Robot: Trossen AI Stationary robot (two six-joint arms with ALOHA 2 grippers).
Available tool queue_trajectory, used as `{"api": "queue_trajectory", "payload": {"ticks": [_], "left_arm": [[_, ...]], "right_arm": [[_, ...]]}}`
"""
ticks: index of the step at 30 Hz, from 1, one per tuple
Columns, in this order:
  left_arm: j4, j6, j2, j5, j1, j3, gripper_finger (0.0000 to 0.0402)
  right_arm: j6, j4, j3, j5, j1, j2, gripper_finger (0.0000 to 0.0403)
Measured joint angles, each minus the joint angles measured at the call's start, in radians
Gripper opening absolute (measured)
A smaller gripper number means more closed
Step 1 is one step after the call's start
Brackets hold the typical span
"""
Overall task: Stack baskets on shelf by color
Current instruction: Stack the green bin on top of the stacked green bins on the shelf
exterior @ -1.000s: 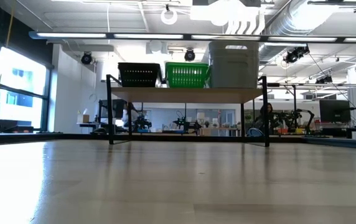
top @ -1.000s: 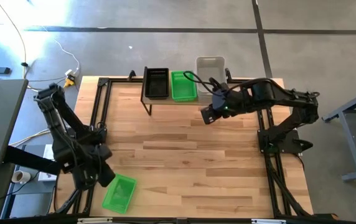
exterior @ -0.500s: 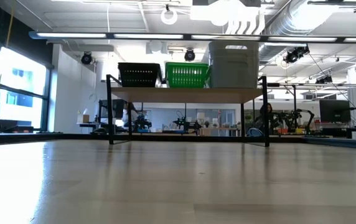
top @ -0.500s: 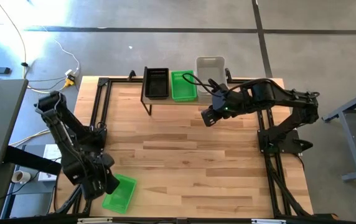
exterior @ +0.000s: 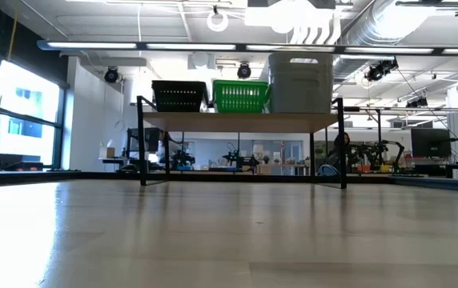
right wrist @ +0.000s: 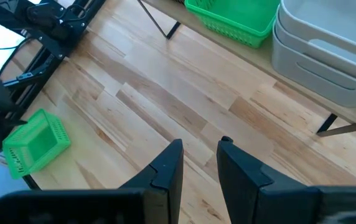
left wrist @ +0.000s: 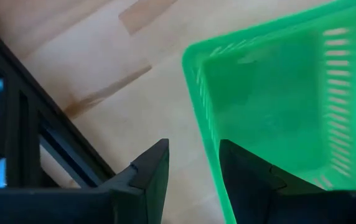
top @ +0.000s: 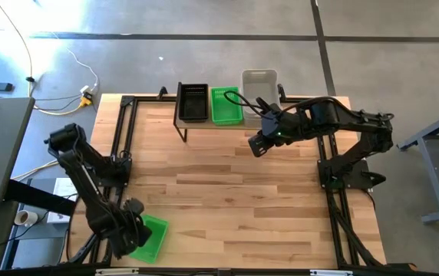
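The planked wooden surface (top: 227, 192) carries the low shelf (top: 227, 123) at its far edge, holding black, green and whitish perforated baskets. A loose green basket (top: 149, 238) lies at the near-left corner; the left gripper (left wrist: 193, 177) stands open, apparently straddling its slotted wall. The right gripper (right wrist: 200, 165) hovers near the shelf, fingers slightly apart, empty.

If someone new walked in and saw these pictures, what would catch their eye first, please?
Probably the lone bright green basket at the table's near left corner, with the left hand straddling its rim, open. Next, the shelf at the far edge, holding a black basket, a green basket and whitish baskets side by side.
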Motion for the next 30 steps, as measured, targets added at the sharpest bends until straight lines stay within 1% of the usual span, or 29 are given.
{"api": "queue_trajectory", "payload": {"ticks": [7,13,16,22,23,26,30], "left_arm": [[0.064,-0.025,0.08,0.01,0.0,0.0,0.0131],[0.115,-0.026,0.129,0.017,0.0,0.0,0.0126],[0.146,-0.026,0.131,0.018,0.009,0.0,0.0102],[0.159,-0.015,0.131,0.006,0.047,0.0,0.0016],[0.166,-0.008,0.131,0.007,0.056,0.0,0.0009],[0.181,-0.001,0.117,0.003,0.08,0.0,0.001],[0.194,0.035,0.084,-0.048,0.125,0.0,0.0003]], "right_arm": [[0.0,0.0,0.0,0.0,0.0,0.0,0.0084],[-0.002,0.0,0.0,-0.037,0.002,0.0,0.0084],[-0.026,0.0,0.0,-0.04,0.017,0.0,0.0084],[-0.058,0.0,0.0,-0.04,0.066,0.0,0.0084],[-0.067,0.001,0.0,-0.04,0.075,0.0,0.0084],[-0.092,0.011,0.0,-0.038,0.105,0.0,0.0084],[-0.138,0.054,0.0,-0.037,0.147,0.0,0.0084]]}}
